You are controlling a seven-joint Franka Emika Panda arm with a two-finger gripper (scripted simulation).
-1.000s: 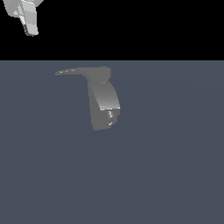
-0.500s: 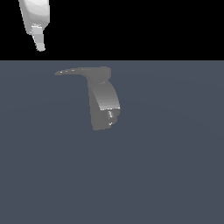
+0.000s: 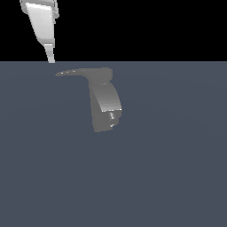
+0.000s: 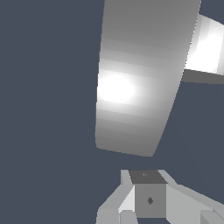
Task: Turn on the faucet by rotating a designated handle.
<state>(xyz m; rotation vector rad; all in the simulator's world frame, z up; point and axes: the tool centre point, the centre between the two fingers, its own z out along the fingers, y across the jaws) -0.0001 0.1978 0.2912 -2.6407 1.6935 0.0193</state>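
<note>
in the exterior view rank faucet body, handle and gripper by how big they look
1. Faucet body, largest.
2. Gripper, with its white mount; partly cut off at the frame's top, and its distance from the camera is unclear, so unsure.
3. Handle, thinnest.

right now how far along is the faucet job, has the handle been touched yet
Early stage. Done: nothing visible on the faucet itself; its handle juts toward the exterior view's left with nothing on it. In hand: the approach, with the gripper hanging just above and beyond the handle's pointed tip, a gap showing between them. Left: make contact with the handle and rotate it. Whether the gripper is open or shut cannot be told.
</note>
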